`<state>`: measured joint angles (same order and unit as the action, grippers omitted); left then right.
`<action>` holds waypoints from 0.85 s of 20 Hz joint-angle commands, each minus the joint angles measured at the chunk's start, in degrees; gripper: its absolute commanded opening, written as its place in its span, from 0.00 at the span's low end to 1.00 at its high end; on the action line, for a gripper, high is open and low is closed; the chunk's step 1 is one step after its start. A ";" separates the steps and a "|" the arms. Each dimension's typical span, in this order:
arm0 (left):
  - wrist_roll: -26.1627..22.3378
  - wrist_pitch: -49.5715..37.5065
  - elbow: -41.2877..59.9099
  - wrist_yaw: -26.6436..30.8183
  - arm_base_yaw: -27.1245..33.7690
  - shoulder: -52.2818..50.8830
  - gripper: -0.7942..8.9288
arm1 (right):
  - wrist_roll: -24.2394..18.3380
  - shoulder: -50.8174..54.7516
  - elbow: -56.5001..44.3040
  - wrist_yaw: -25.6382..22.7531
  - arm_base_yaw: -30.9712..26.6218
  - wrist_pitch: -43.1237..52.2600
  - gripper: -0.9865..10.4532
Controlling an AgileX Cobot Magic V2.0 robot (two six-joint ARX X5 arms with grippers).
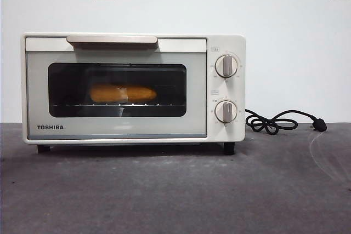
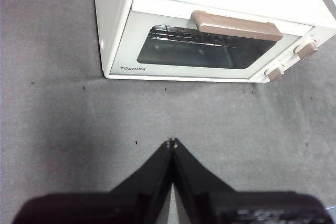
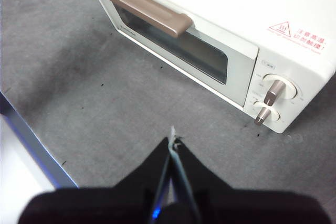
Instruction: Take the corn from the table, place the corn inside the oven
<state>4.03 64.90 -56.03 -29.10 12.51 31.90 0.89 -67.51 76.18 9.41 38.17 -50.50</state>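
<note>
The corn [image 1: 123, 92] lies on the rack inside the closed oven [image 1: 131, 130]. Both grippers, left [image 2: 171, 142] and right [image 3: 172, 142], hang above the desk [image 1: 175, 190], fingers pressed together; best keep them clear.

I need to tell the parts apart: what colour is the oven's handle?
Light brown, on the cream oven; the handle shows best in the right wrist view.

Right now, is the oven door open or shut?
Shut. The oven door lies flush with the front, its handle at the top, and the corn shows behind the glass on the rack.
</note>
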 commanded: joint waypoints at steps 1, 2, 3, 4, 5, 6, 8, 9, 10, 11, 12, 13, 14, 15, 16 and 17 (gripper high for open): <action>-0.79 -0.02 0.22 -0.28 -0.20 -0.02 0.08 | 0.57 -0.15 0.04 -0.09 0.04 0.39 0.08; -0.72 0.22 0.22 -0.28 -0.20 -0.02 0.08 | 0.59 -0.15 0.04 -0.31 0.02 0.39 0.08; -0.50 0.44 0.22 -0.28 -0.20 -0.02 0.08 | 0.59 -0.15 0.04 -0.50 0.02 0.39 0.08; 0.11 0.81 0.22 -0.28 -0.20 -0.02 0.08 | 0.57 -0.15 0.04 -0.72 0.02 0.39 0.08; 0.76 1.11 0.22 -0.28 -0.20 -0.02 0.08 | 0.57 -0.15 0.04 -0.94 0.02 0.39 0.08; 1.38 1.40 0.22 -0.28 -0.20 -0.02 0.08 | 0.57 -0.15 0.04 -1.20 0.02 0.39 0.08; 2.23 1.33 0.22 -0.28 -0.17 0.24 0.08 | 0.57 -0.15 0.04 -1.36 0.04 0.39 0.09; 2.10 1.22 0.22 -0.17 -0.17 0.52 0.08 | 0.57 -0.15 0.07 -1.33 0.04 0.39 0.09; 2.12 1.22 0.22 0.11 -0.17 0.83 0.08 | 0.57 -0.15 0.04 -1.36 0.04 0.39 0.09; 2.12 1.22 0.22 0.35 -0.17 1.29 0.08 | 0.57 -0.15 0.04 -1.38 0.02 0.39 0.09; 2.12 1.25 0.22 0.55 -0.17 1.81 0.08 | 0.57 -0.15 0.07 -1.42 0.02 0.39 0.09; 2.10 1.22 0.22 0.63 -0.17 2.29 0.08 | 0.57 -0.15 0.04 -1.55 0.02 0.39 0.09; 2.12 1.25 0.22 0.61 -0.17 2.95 0.08 | 0.57 -0.15 0.04 -1.55 0.02 0.39 0.09; 2.27 1.25 0.22 0.57 -0.17 3.69 0.08 | 0.57 -0.15 0.04 -1.53 0.02 0.39 0.09; 2.89 1.27 0.22 0.39 -0.17 4.35 0.08 | 0.57 -0.15 0.04 -1.55 0.02 0.42 0.09; 4.39 1.27 0.22 0.37 -0.22 5.11 0.08 | 0.57 -0.15 0.04 -1.55 0.02 0.39 0.09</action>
<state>6.52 66.37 -56.03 -28.67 12.51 36.56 0.89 -67.51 76.18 7.92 38.17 -50.50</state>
